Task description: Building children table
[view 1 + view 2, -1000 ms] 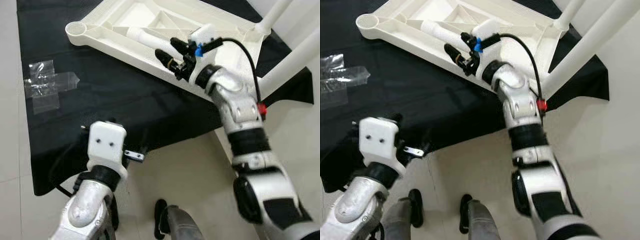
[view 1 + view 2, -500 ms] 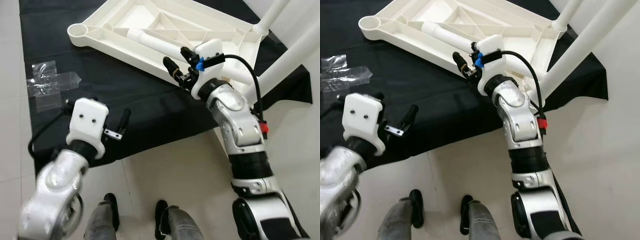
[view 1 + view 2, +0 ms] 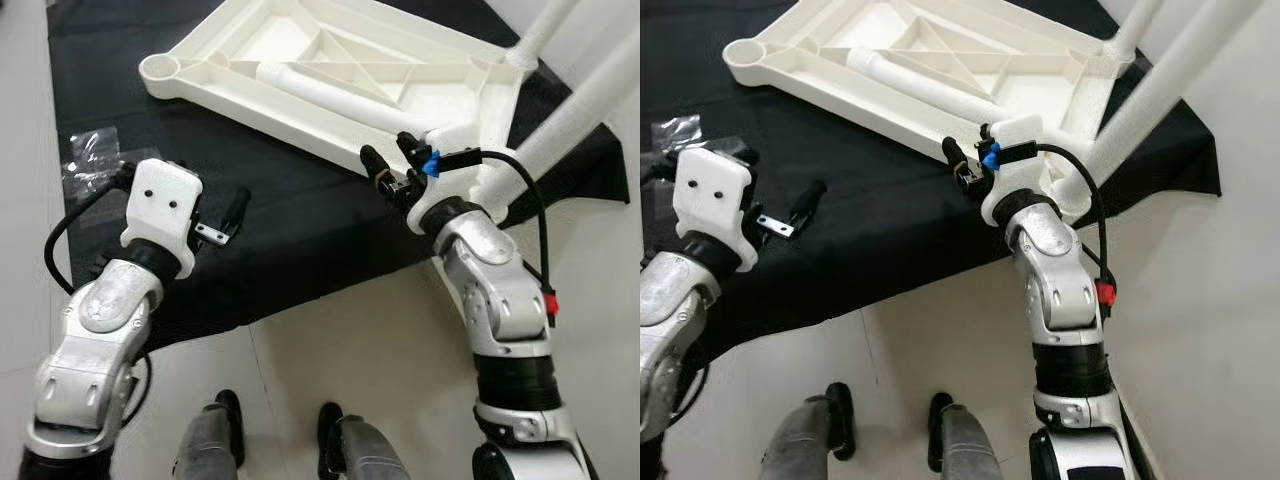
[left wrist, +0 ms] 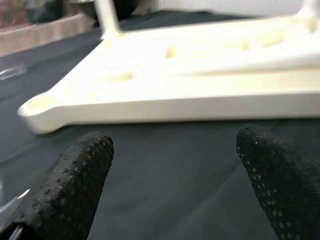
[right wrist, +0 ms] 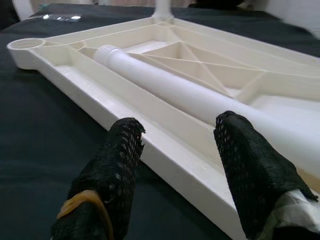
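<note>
Bright even light; head views sharp; left wrist view blurred, soft shadows.

left gripper (image 3: pixel 238 208): raised, fingers apart | right gripper (image 3: pixel 388 168): extended, fingers apart

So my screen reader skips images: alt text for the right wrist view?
Open right gripper faces the edge of an upside-down white plastic tabletop on a black cloth. A loose white table leg lies in the tabletop's ribbed underside.
</note>
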### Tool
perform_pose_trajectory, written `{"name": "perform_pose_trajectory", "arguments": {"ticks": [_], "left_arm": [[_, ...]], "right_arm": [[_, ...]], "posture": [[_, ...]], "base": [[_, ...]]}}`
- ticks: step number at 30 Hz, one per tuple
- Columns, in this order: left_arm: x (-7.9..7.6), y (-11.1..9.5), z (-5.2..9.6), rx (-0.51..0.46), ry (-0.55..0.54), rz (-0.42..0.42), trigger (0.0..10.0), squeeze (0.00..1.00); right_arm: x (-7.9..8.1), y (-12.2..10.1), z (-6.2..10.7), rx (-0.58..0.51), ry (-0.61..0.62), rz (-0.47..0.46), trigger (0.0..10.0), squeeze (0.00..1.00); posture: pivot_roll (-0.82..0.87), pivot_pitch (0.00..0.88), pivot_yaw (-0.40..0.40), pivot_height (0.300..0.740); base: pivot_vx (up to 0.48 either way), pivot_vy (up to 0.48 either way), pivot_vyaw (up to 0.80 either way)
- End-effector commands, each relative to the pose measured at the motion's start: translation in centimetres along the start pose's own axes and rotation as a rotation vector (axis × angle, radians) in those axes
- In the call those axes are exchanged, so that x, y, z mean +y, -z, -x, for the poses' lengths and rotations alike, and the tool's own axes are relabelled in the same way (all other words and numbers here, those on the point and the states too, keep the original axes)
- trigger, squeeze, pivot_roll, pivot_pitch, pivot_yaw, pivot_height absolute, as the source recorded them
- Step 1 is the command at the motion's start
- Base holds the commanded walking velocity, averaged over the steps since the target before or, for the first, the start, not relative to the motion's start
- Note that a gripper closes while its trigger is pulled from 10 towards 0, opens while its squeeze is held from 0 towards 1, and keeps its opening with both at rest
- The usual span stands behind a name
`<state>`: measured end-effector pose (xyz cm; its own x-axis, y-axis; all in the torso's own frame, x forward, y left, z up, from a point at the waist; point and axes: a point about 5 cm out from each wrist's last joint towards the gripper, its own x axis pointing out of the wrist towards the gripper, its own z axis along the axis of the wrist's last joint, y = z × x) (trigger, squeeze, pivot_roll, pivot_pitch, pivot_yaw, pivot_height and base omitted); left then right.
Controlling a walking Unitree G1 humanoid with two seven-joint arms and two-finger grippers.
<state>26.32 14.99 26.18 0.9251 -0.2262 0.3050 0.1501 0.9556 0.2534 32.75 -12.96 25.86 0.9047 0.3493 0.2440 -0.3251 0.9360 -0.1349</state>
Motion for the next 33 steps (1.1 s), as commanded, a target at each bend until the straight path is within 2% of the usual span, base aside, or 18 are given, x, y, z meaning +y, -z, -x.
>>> {"name": "perform_pose_trajectory", "arguments": {"ticks": [1, 3, 5, 10, 14, 15, 16, 17, 19, 21, 23, 31, 32, 33], "left_arm": [[-0.7, -0.3, 0.1, -0.018, -0.007, 0.003, 10.0, 0.00], [-1.9, -0.8, -0.1, -0.054, -0.007, 0.049, 10.0, 0.00], [-2.2, -1.0, -0.3, -0.066, -0.005, 0.062, 10.0, 0.00], [-1.7, -1.1, -0.8, -0.080, -0.037, 0.062, 10.0, 0.00], [-1.5, -1.1, -0.9, -0.076, -0.043, 0.067, 10.0, 0.00], [-1.5, -1.0, -0.9, -0.073, -0.044, 0.069, 10.0, 0.00], [-1.6, -1.0, -0.8, -0.071, -0.040, 0.070, 10.0, 0.00], [-1.6, -1.0, -0.8, -0.071, -0.040, 0.070, 10.0, 0.00], [-1.9, -0.9, -0.6, -0.067, -0.033, 0.070, 10.0, 0.00], [-1.9, -0.9, -0.6, -0.067, -0.033, 0.070, 10.0, 0.00], [-2.2, -0.7, -0.4, -0.060, -0.028, 0.073, 10.0, 0.00], [-2.6, -0.4, -0.2, -0.050, -0.012, 0.086, 10.0, 0.00], [-2.9, -0.4, 0.0, -0.041, -0.002, 0.094, 10.0, 0.00], [-2.9, -0.4, 0.0, -0.041, -0.002, 0.094, 10.0, 0.00]], "right_arm": [[0.5, -0.2, 0.4, -0.019, 0.002, -0.003, 10.0, 0.00], [1.3, -1.0, 0.4, -0.049, -0.025, 0.010, 10.0, 0.00], [1.4, -1.1, 0.3, -0.054, -0.031, 0.011, 10.0, 0.00], [0.9, -1.3, 0.0, -0.069, -0.026, 0.012, 10.0, 0.00], [1.0, -0.7, 0.1, -0.017, -0.043, 0.080, 10.0, 0.00], [1.1, -0.1, 0.2, 0.029, -0.055, 0.126, 10.0, 0.00], [0.8, 1.2, 0.5, 0.114, -0.023, 0.136, 10.0, 0.00], [0.8, 1.2, 0.5, 0.114, -0.023, 0.136, 10.0, 0.00], [0.0, 3.6, 1.9, 0.263, 0.043, 0.131, 10.0, 0.00], [0.0, 3.6, 1.9, 0.263, 0.043, 0.131, 10.0, 0.00], [-1.4, 5.7, 3.8, 0.402, 0.149, 0.127, 10.0, 0.00], [-3.8, 7.1, 5.9, 0.533, 0.298, 0.160, 10.0, 0.00], [-5.4, 7.7, 6.5, 0.588, 0.382, 0.164, 10.0, 0.00], [-5.4, 7.7, 6.5, 0.588, 0.382, 0.164, 10.0, 0.00]], "posture": [[0.02, 0.222, -0.102, 0.740], [0.02, 0.204, -0.102, 0.740], [0.02, 0.197, -0.106, 0.740], [0.03, 0.181, -0.103, 0.740], [0.04, 0.176, -0.102, 0.740], [0.04, 0.174, -0.102, 0.740], [0.04, 0.175, -0.101, 0.740], [0.04, 0.175, -0.101, 0.740], [0.04, 0.175, -0.103, 0.740], [0.04, 0.175, -0.103, 0.740], [0.03, 0.185, -0.095, 0.740], [0.03, 0.207, -0.092, 0.740], [0.03, 0.218, -0.087, 0.740], [0.03, 0.218, -0.087, 0.740]], "base": [[0.000, 0.000, -0.69], [0.000, 0.000, 0.00], [0.000, 0.000, 0.00], [0.000, 0.000, 0.00], [0.000, 0.000, 0.00], [0.000, 0.000, 0.00], [0.000, 0.000, 0.00], [0.000, 0.000, 0.00], [0.000, 0.000, 0.00], [0.000, 0.000, 0.00], [0.000, 0.000, 0.00], [0.000, 0.000, 0.00], [0.000, 0.000, 0.00], [0.000, 0.000, 0.00]]}}
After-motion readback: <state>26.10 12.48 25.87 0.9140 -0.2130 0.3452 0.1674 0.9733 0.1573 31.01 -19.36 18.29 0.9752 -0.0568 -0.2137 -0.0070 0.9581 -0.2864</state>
